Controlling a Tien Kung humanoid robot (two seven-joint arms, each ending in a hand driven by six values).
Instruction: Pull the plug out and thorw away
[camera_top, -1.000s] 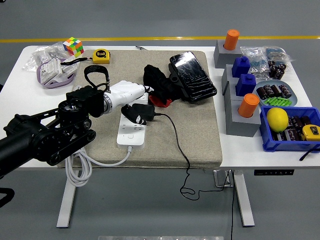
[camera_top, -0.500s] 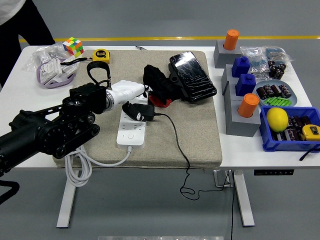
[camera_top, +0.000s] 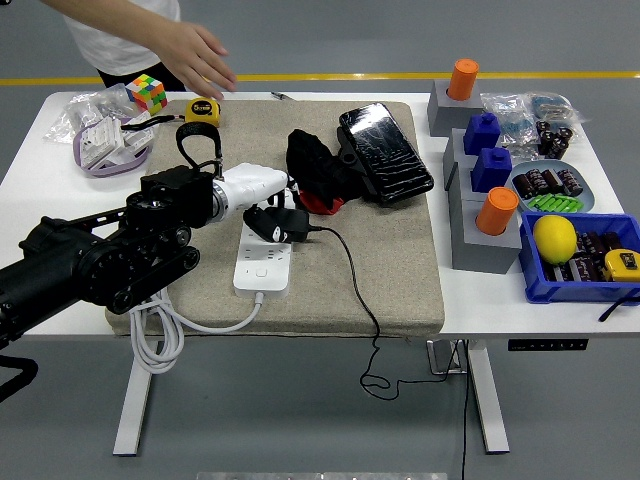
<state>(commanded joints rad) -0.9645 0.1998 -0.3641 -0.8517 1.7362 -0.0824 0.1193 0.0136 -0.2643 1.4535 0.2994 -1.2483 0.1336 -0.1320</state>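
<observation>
My left hand (camera_top: 262, 185) at the black plug (camera_top: 276, 222), plug just below my fingers on the white power strip (camera_top: 265, 262), grip unclear

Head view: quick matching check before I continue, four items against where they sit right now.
Items:
1. black plug
2. lemon
3. Rubik's cube
4. person's hand

Places:
A. in the blue bin
B. far left of the table
C. on the white power strip, at the left hand
D. reaching in over the table's far edge

Pairs: 1-C, 2-A, 3-B, 4-D
</observation>
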